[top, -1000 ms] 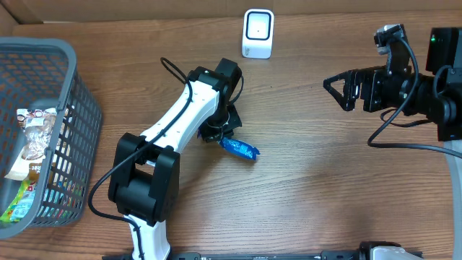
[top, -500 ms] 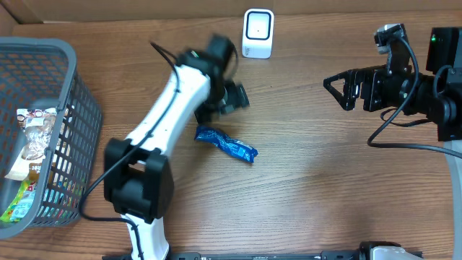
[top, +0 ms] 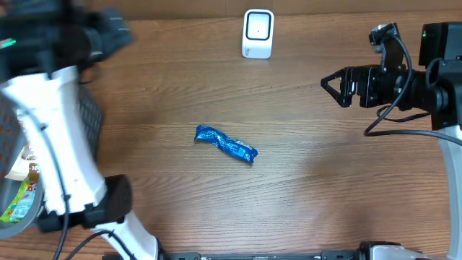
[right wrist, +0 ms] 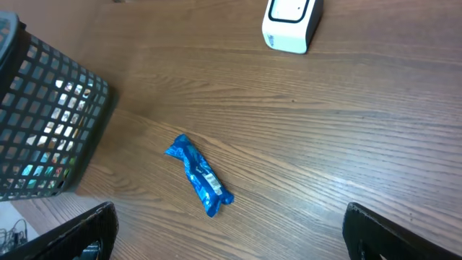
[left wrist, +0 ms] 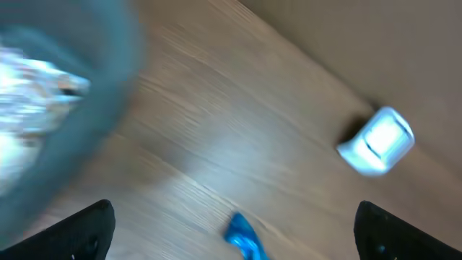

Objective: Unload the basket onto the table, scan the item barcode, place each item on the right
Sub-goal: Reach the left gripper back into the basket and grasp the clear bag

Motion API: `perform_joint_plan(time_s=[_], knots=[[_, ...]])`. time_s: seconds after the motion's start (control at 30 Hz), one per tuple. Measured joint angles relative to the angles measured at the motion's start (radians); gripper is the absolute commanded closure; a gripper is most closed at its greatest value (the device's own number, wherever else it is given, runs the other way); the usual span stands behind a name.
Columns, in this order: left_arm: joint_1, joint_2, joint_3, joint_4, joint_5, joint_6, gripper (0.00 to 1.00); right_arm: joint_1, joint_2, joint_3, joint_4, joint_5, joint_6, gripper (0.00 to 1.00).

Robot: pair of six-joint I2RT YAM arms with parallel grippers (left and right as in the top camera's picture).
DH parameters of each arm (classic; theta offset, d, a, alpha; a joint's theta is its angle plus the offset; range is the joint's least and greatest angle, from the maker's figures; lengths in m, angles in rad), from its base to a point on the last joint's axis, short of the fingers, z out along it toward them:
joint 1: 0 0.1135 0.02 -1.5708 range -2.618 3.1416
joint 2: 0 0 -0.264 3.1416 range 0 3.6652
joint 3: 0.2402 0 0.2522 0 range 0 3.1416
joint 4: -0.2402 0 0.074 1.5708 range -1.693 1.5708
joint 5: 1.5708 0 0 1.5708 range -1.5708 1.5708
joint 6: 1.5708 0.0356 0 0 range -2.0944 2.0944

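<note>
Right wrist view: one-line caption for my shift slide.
Crinkled blue foil packet lies free on the wooden table between the dark mesh basket and the white scanner, open right gripper above.

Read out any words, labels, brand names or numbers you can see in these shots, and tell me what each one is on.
No text here can be read.
blue wrapper: a pale patch of print, too small to read.
white scanner: no legible marking on its face.
packets in the basket: coloured print, too small and blurred to read.
</note>
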Motion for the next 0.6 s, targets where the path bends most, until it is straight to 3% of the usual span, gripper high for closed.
perform_joint_plan(time_s=[0.3, 0.5, 0.6], knots=[[0.362, -0.014, -0.014, -0.002, 0.007, 0.106, 0.05, 0.0, 0.001, 0.0, -0.005, 0.0, 0.0, 0.0], [0.496, -0.028, -0.201, 0.008, -0.067, 0.131, 0.07, 0.0, 0.001, 0.0, -0.022, 0.0, 0.0, 0.0], [0.552, -0.027, -0.34, 0.095, -0.095, 0.113, 0.07, 0.0, 0.001, 0.0, -0.017, 0.0, 0.0, 0.0]])
